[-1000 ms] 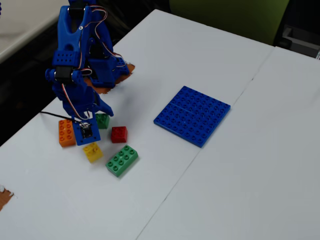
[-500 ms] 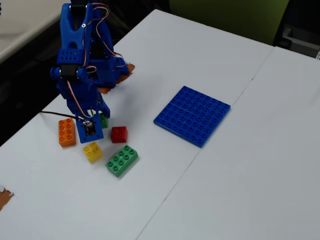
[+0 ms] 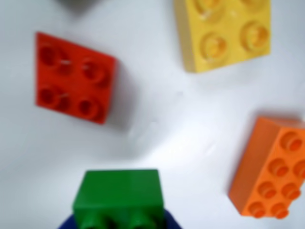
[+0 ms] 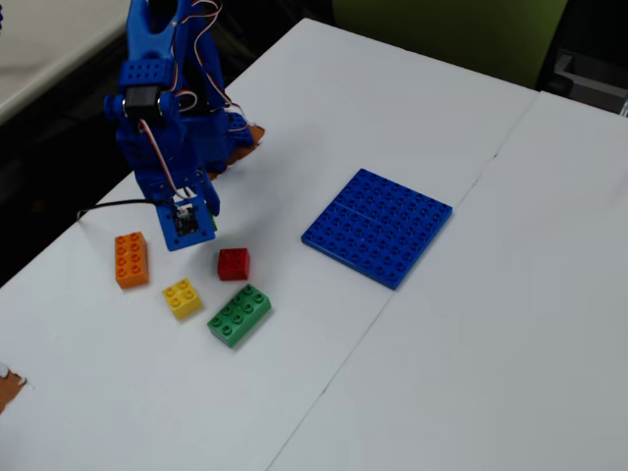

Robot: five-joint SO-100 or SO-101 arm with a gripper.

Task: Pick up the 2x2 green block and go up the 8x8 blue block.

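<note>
The 2x2 green block sits at the bottom of the wrist view, held in my blue gripper, which is shut on it. Only blue jaw edges show on either side of the block. In the fixed view my gripper hangs a little above the table at the left, and the arm almost wholly hides the green block. The 8x8 blue block lies flat on the white table, well to the right of the gripper and apart from it.
Below the gripper lie a red 2x2 brick, a yellow 2x2 brick and an orange eight-stud brick. A longer green brick lies nearer the camera. The table edge runs along the left.
</note>
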